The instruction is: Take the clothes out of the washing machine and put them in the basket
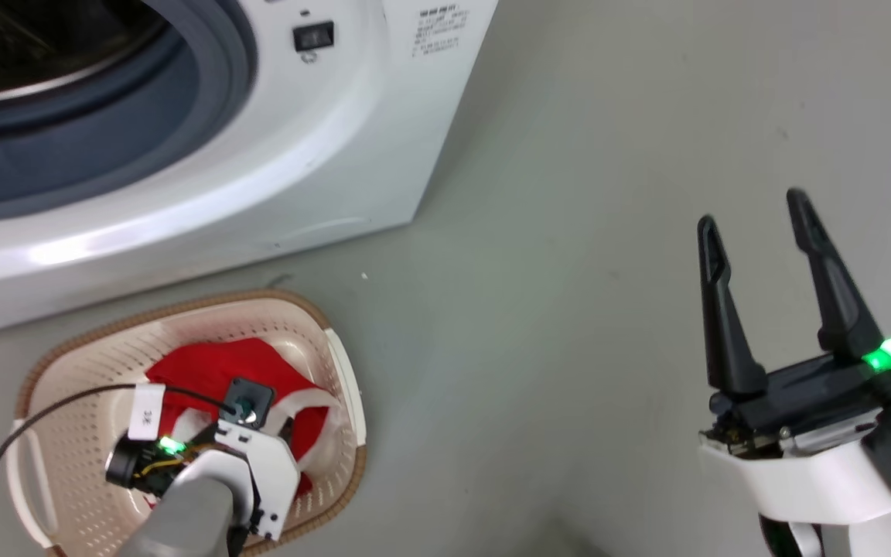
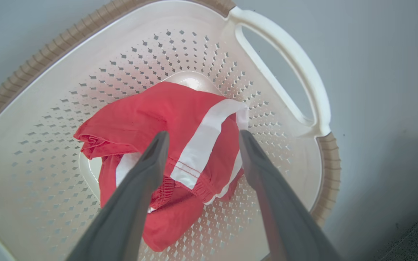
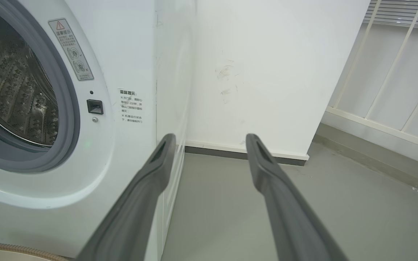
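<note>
Your left gripper (image 2: 201, 136) hangs spread and empty with the red clothes (image 2: 165, 116) lying just ahead of it in the basket (image 2: 122, 50), so if a fold snags on it as you lift, you may drag them out, while your right gripper (image 1: 755, 213) is spread and empty too.

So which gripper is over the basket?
The left gripper, open above the clothes in the basket; the right gripper hangs over bare floor.

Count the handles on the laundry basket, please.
2. One white handle is at the right end of the basket in the head view; the other handle is at its left end.
</note>
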Robot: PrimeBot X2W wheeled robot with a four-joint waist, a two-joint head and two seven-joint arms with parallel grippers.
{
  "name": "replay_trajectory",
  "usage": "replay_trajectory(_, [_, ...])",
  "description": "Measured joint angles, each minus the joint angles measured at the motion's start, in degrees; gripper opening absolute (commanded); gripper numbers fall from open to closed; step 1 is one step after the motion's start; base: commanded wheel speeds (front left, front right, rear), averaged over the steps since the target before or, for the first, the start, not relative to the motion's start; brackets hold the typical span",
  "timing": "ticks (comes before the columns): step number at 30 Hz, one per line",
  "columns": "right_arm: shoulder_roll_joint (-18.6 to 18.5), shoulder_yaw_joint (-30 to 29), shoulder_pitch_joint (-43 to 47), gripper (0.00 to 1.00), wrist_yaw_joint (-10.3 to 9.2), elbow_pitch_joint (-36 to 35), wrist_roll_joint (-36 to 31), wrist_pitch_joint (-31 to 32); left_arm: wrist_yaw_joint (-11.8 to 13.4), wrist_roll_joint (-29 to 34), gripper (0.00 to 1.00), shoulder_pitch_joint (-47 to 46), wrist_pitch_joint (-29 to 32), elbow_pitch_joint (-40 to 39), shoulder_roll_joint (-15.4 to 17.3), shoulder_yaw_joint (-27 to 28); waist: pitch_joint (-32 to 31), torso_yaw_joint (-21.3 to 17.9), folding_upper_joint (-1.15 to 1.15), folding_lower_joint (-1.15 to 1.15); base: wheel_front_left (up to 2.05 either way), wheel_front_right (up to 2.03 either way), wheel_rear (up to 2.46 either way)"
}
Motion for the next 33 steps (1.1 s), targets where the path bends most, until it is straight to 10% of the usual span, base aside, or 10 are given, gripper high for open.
replay_trajectory(8, [0.01,0.23,4.84,1.00,0.00,2.50,-2.43,0.00,1.37,-1.31,1.00,4.87,-2.77,-3.08,-1.41,1.54,-8.85,2.07,0.00,0.00,0.00,0.00,0.00])
replay_trajectory(33, [0.00,-2.71,14.16,1.00,0.00,4.32,-4.53,0.00,15.17,13.52,1.00,28.47,-2.96,-55.17,2.23,25.97,-25.45,9.68,0.00,-0.01,0.00,0.00,0.00])
